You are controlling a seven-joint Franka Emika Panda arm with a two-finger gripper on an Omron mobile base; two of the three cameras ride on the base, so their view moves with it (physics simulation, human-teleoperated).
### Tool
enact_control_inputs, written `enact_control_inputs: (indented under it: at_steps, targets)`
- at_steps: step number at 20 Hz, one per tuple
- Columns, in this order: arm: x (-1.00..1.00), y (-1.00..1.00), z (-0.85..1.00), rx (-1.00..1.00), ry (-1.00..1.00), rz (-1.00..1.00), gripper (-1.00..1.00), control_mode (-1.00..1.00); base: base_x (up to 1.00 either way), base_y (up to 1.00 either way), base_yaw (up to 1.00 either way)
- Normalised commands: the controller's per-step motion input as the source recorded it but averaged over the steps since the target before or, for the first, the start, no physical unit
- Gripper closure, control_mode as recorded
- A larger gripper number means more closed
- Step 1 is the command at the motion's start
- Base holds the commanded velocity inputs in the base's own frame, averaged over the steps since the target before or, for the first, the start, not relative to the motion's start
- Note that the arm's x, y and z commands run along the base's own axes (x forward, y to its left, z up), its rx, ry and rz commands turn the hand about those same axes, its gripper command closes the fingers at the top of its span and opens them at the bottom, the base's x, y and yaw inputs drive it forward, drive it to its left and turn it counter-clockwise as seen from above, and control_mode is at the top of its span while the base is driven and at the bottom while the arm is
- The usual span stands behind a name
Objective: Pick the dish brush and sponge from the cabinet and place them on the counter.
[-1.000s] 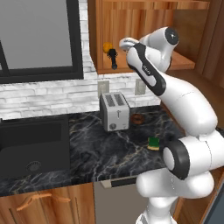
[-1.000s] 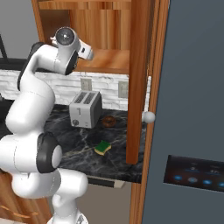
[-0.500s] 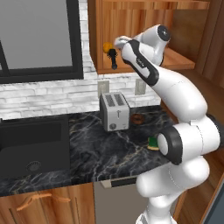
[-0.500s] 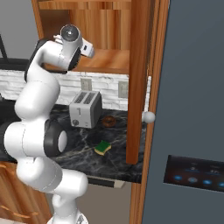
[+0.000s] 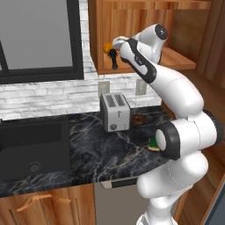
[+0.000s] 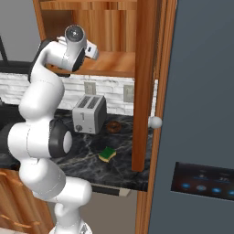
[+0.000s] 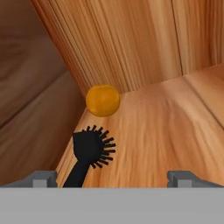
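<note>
Half done, we're guessing: the sponge [image 6: 108, 154] is already sitting on the black tabletop [image 5: 88, 154], near the toaster [image 6: 89, 114]. What's left is the dish brush [image 7: 89, 153], which is lying on the cabinet [image 5: 132, 26] shelf with its head just beside a small orange ball [image 7: 103, 100] in the back corner. We're hovering the gripper [image 7: 112, 178] over the shelf with its fingers spread wide and nothing between them; the brush handle is off toward one fingertip. So we're still needing to grab it and bring it down.
</note>
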Motion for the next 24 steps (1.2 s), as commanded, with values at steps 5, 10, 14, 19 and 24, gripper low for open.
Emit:
enact_control_inputs:
  at_steps: [5, 10, 14, 19, 24]
  targets:
    - [0.06, 0.20, -0.17, 0.00, 0.00, 0.01, -1.00, -1.00, 0.00, 0.00, 0.00]
    - [0.10, 0.13, -0.06, 0.00, 0.00, 0.01, -1.00, -1.00, 0.00, 0.00, 0.00]
    - [0.20, 0.03, -0.05, 0.00, 0.02, 0.01, -1.00, -1.00, 0.00, 0.00, 0.00]
    - [0.30, 0.04, -0.11, 0.00, 0.06, 0.01, -1.00, -1.00, 0.00, 0.00, 0.00]
    - [0.32, 0.09, -0.09, 0.00, 0.07, 0.00, -1.00, -1.00, 0.00, 0.00, 0.00]
